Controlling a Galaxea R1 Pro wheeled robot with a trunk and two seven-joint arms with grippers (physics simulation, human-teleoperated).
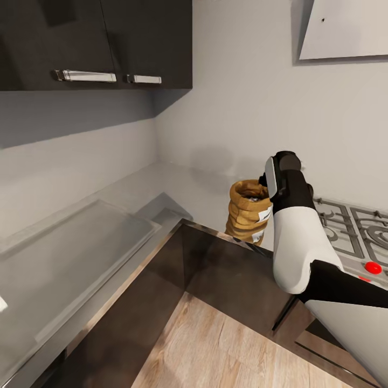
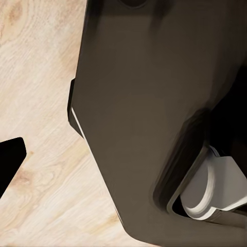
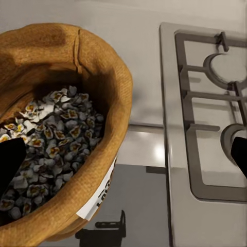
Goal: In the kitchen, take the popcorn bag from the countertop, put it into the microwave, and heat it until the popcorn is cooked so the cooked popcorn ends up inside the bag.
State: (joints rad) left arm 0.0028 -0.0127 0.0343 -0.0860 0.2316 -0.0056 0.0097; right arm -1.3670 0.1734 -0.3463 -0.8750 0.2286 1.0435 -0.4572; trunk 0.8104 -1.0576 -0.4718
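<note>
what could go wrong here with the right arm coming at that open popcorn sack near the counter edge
1. The sack stands close to the countertop edge, so a sideways nudge from the right gripper might tip it onto the floor.
2. Its mouth is open and the popcorn is heaped inside; a tilted grasp could spill kernels.
3. The stove grate lies just beside the sack, so a finger might catch on it.

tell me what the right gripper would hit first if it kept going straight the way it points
Most likely the popcorn bag: the right gripper points down at its open mouth, so its rim or the popcorn inside comes first, though depth is unclear.
</note>
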